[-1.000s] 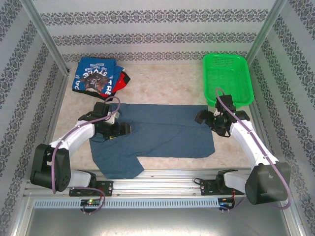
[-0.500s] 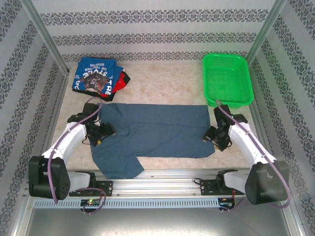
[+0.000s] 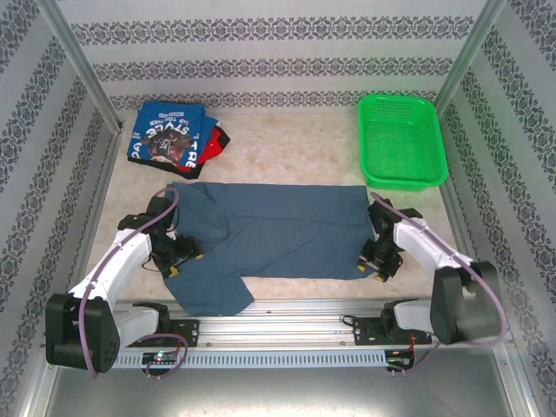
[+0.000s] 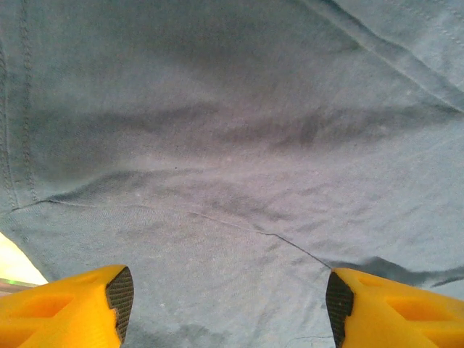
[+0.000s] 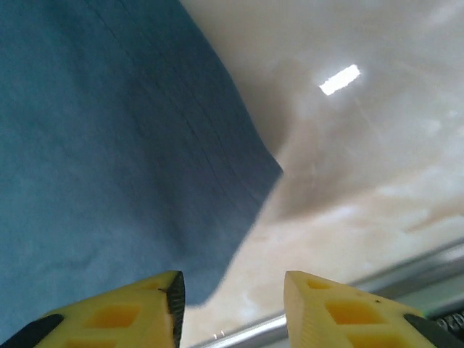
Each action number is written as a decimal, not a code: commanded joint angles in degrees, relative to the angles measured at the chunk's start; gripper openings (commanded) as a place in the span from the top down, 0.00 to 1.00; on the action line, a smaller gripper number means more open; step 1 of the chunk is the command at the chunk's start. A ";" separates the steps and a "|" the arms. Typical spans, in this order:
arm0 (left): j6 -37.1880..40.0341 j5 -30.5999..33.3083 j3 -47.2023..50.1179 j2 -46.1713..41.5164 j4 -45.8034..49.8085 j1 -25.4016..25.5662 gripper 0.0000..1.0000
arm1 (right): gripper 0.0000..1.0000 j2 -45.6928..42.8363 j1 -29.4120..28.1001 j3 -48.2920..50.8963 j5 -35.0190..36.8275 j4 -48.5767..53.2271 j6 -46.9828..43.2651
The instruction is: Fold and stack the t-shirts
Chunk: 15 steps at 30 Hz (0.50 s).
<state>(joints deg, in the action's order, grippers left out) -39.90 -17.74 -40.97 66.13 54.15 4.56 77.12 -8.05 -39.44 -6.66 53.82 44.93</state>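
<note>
Item 1. Table (image 3: 295,148): a pale marbled surface, enclosed by patterned walls, with a metal rail (image 3: 295,308) along the near edge.

Item 2. Slate-blue t-shirt (image 3: 278,230): laid flat across the middle of the table, its long side running left to right. A narrower flap reaches down to the rail at the near left. Shallow creases and a stitched seam are seen in the left wrist view (image 4: 232,145). The near right corner is seen lying on the bare table in the right wrist view (image 5: 94,145).

Item 3. Green mesh basket (image 3: 365,130): set at the far right of the table, close beside the spread shirt's far right corner.

Item 4. Pile of t-shirts (image 3: 169,135): placed at the far left corner. A bright blue shirt with a dark graphic and white lettering lies uppermost, and a red edge (image 3: 221,137) shows at its right side.

Item 5. Left gripper (image 3: 185,261): held low over the shirt's left part, its fingers spread wide apart (image 4: 228,297) with only flat cloth between them.

Item 6. Right gripper (image 3: 372,269): held at the shirt's near right corner. Its fingers are parted (image 5: 232,297), with bare table seen in the gap and the cloth edge beside the left-hand finger.
</note>
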 commanded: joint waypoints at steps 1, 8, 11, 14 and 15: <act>-1.50 0.36 0.00 1.53 -1.03 0.61 0.28 | 0.79 4.49 -0.64 -2.45 2.30 -6.43 1.41; 0.04 0.57 -0.58 1.93 -1.33 0.63 0.29 | 1.00 9.70 -0.83 -7.72 2.44 -7.34 -0.71; 0.41 0.65 -0.86 1.47 -1.42 0.62 0.29 | 0.98 9.46 -1.21 -9.83 2.32 -6.43 -1.82; 0.81 0.32 -0.82 1.81 -1.68 0.58 0.29 | 0.91 11.96 -1.43 -11.95 0.63 -5.51 -3.38; 0.89 0.32 -0.85 1.90 -1.64 0.63 0.29 | 0.91 12.77 -1.51 -12.63 0.13 -5.24 -3.79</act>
<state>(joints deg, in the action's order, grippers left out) -39.90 -17.72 -40.97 68.69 53.34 4.56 87.68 -8.91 -49.78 -5.56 47.31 43.22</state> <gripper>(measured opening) 0.715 0.088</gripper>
